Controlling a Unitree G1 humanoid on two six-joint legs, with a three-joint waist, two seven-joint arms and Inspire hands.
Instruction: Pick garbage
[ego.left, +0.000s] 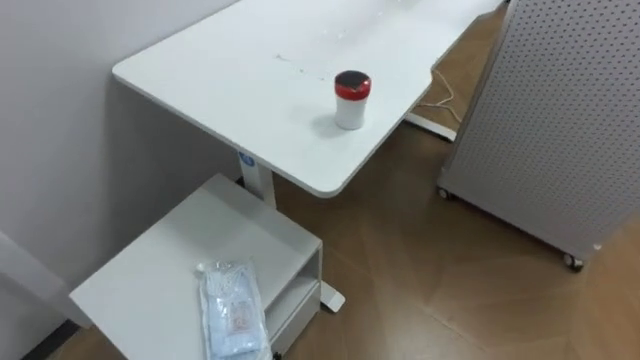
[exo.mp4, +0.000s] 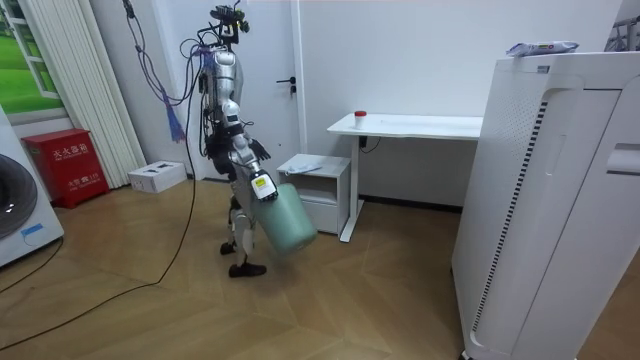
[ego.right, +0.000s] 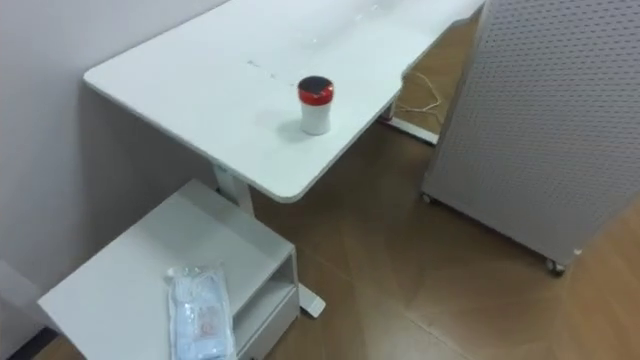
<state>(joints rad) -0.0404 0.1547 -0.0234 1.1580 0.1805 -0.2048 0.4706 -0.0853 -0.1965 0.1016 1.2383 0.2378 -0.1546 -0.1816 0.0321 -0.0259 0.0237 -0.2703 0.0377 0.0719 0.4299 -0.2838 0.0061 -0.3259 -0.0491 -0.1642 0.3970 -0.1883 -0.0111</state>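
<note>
Smooth white desk (ego.left: 250, 80) is topped by a round red-lidded jar (ego.left: 351, 98); hand has a grip on green bin (exo.mp4: 287, 224).

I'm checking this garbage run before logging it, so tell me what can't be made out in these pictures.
- Packet on the cabinet: left eye view, lower end cut off by the bottom edge; contents blurred.
- Jar: left eye view, the lid hides its contents.
- Bin's inside: room view, hidden by its own wall.
</note>
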